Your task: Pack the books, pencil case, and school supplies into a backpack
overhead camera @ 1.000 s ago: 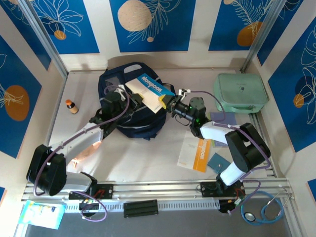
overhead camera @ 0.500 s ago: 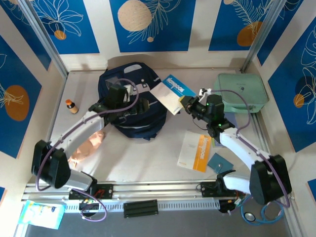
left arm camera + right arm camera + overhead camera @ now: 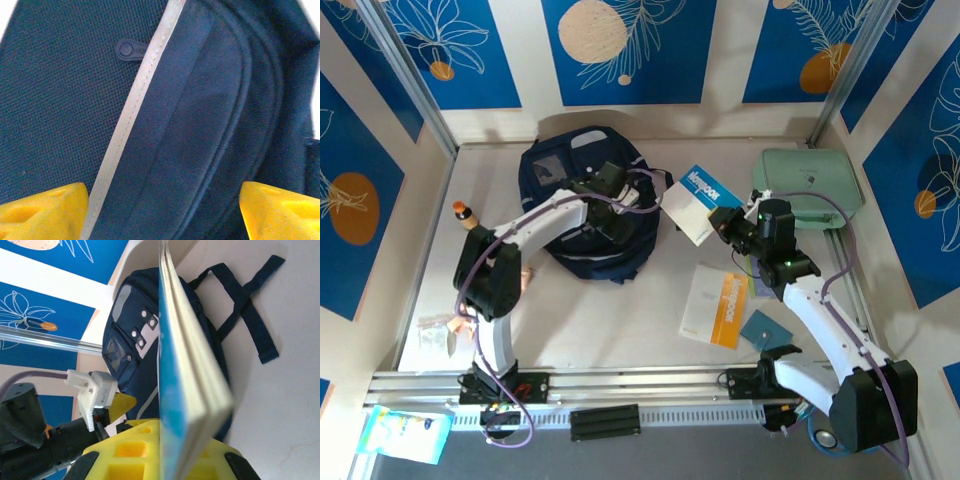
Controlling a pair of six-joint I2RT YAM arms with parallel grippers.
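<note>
The large navy-blue fabric backpack [image 3: 582, 240] lies slumped and rounded at the back middle of the table, its thin pale stitched stripe [image 3: 135, 115] slanting past the left gripper [image 3: 160, 210], whose yellow fingers stand spread wide over the weave. The right gripper [image 3: 165, 452] pinches the thin white paperback with a blue band [image 3: 187, 385], held in the air just right of the backpack with its long axis pointing toward the bag
</note>
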